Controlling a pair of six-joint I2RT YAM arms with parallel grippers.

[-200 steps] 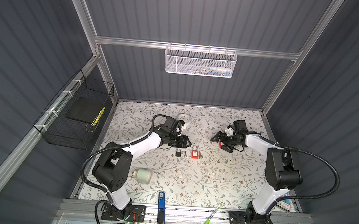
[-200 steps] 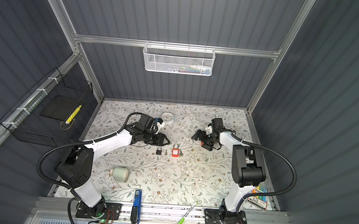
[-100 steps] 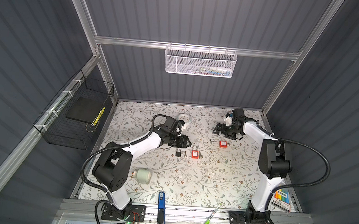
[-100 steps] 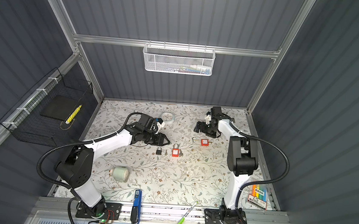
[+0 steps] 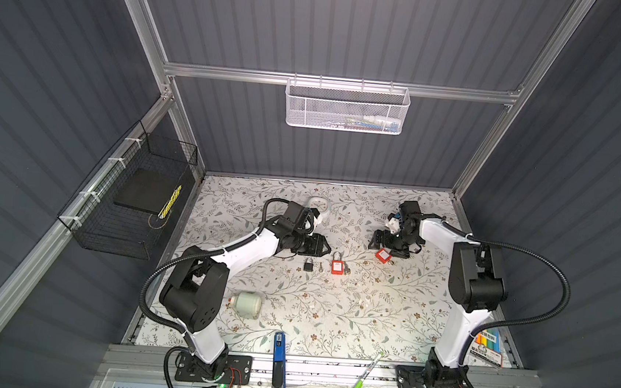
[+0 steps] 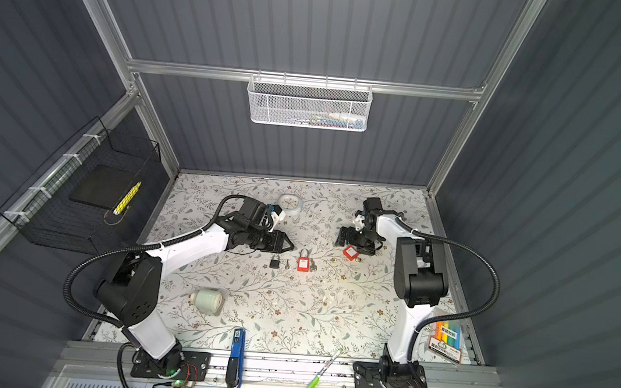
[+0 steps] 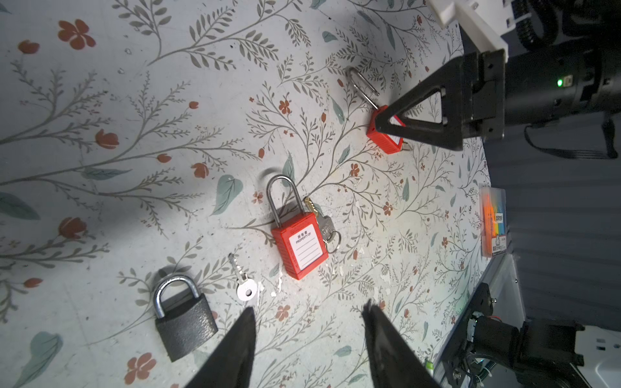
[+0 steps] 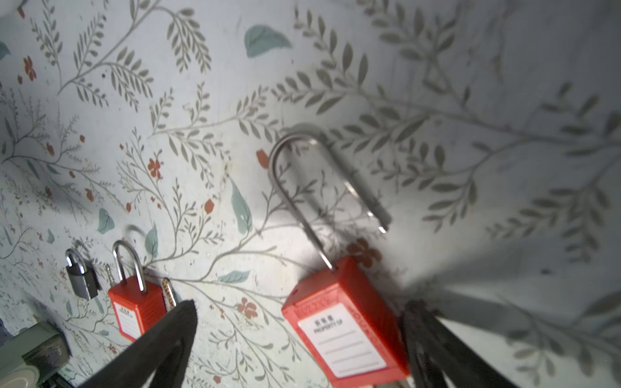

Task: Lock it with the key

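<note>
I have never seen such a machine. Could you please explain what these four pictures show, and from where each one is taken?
The machine is two robot arms, the left arm and the right arm, fixed at the front of a flowered table. Two pictures look down on the whole scene from above; the two others come from a camera on each arm's wrist. Each arm ends in a black two-fingered claw. On the table lie a black padlock, a small key beside it, a middle red padlock with a bunch of keys alongside, and an open red padlock, its shackle swung out. The right claw is open around the open red padlock without squeezing it. The left claw is open and holds nothing.
</note>
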